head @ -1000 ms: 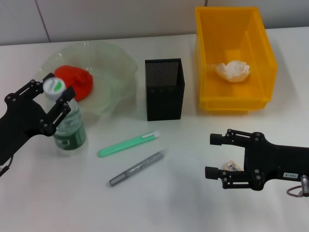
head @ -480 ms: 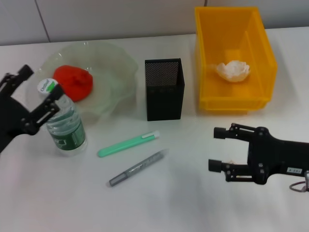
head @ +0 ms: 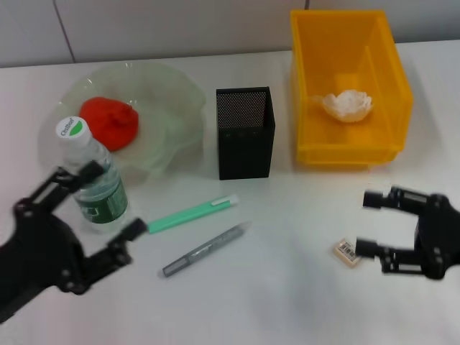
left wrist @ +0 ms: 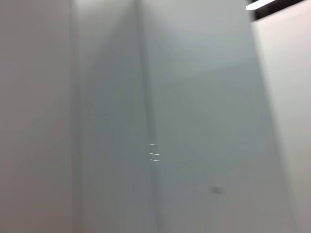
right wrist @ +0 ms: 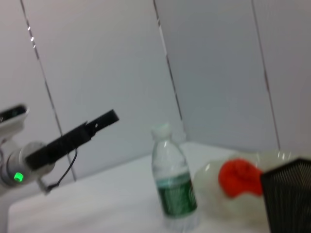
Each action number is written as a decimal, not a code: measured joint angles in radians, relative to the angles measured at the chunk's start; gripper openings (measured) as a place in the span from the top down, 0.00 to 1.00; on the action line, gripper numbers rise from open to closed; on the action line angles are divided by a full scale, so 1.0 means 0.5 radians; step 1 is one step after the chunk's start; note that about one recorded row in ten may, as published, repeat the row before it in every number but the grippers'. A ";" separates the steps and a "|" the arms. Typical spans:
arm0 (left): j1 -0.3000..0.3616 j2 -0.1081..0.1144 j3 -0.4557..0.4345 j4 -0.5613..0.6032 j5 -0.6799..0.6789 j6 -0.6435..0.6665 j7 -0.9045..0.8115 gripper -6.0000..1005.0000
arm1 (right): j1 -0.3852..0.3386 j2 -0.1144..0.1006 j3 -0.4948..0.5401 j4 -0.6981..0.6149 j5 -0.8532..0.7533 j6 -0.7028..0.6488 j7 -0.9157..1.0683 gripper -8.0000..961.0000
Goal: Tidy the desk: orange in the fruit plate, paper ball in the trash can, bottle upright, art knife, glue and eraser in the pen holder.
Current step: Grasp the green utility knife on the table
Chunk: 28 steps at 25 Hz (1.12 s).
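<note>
A white desk [head: 287,287] runs back to a pale panelled wall, and most of the tidying on it looks done. The lumpy red-orange orange [head: 109,123] lies in the wavy-rimmed, translucent pale-green fruit plate [head: 176,93]. The crumpled white paper ball [head: 347,105] sits in the deep bright-yellow plastic trash can [head: 392,79]. The small clear plastic bottle [head: 93,180] with its green label and white cap stands upright just in front of the plate.

My left gripper [head: 106,213] is raised beside that bottle with its fingers spread and nothing between them. My right gripper [head: 372,223] hovers above the desk, jaws apart and empty, with the tiny cream-beige eraser [head: 348,253] with its barcode sticker lying just beside its lower finger.

Three things remain outside the tall square black metal-mesh pen holder [head: 245,132]: the eraser, a mint-green art knife [head: 191,214] and a grey glue pen [head: 204,251] beside it.

I judge the risks as these. The eraser is small and flat, so if my right fingers close off-centre they may flick it away or pinch only a corner. My left fingers sit close to the bottle, and a careless sweep toward the knife could topple it. The knife and glue lie near each other, so grabbing one could drag the other.
</note>
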 joint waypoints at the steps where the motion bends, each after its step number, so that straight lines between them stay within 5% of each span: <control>1: -0.011 -0.005 0.080 0.062 0.017 -0.031 -0.048 0.19 | -0.007 -0.003 0.003 -0.005 -0.110 -0.029 -0.008 0.15; 7: -0.046 -0.017 0.361 0.371 0.019 -0.306 -0.371 0.20 | -0.016 0.017 0.001 -0.003 -0.268 -0.101 -0.132 0.15; 9: -0.010 -0.022 0.521 0.671 0.010 -0.519 -0.556 0.20 | -0.028 0.030 -0.005 -0.001 -0.274 -0.131 -0.201 0.15; 14: 0.051 -0.022 0.621 0.950 0.003 -0.703 -0.741 0.20 | -0.036 0.025 0.003 -0.003 -0.298 -0.189 -0.230 0.15; 17: 0.217 -0.007 0.864 1.640 0.141 -1.214 -1.211 0.20 | -0.043 0.018 0.004 0.002 -0.299 -0.186 -0.242 0.15; 20: 0.227 -0.006 0.867 1.656 0.151 -1.219 -1.221 0.20 | -0.056 0.017 0.005 0.003 -0.299 -0.176 -0.268 0.15; 21: 0.238 -0.005 0.894 1.980 0.460 -1.342 -1.630 0.21 | -0.063 0.017 0.005 0.005 -0.299 -0.173 -0.277 0.15; 25: 0.211 -0.005 0.903 2.142 0.677 -1.389 -1.898 0.21 | -0.076 0.019 0.006 0.005 -0.300 -0.169 -0.292 0.15; 26: 0.073 -0.007 0.963 2.416 1.185 -1.421 -2.464 0.21 | -0.083 0.020 0.010 0.005 -0.301 -0.167 -0.317 0.15; 28: 0.010 -0.007 0.989 2.489 1.350 -1.416 -2.653 0.21 | -0.099 0.026 0.030 0.005 -0.302 -0.166 -0.382 0.15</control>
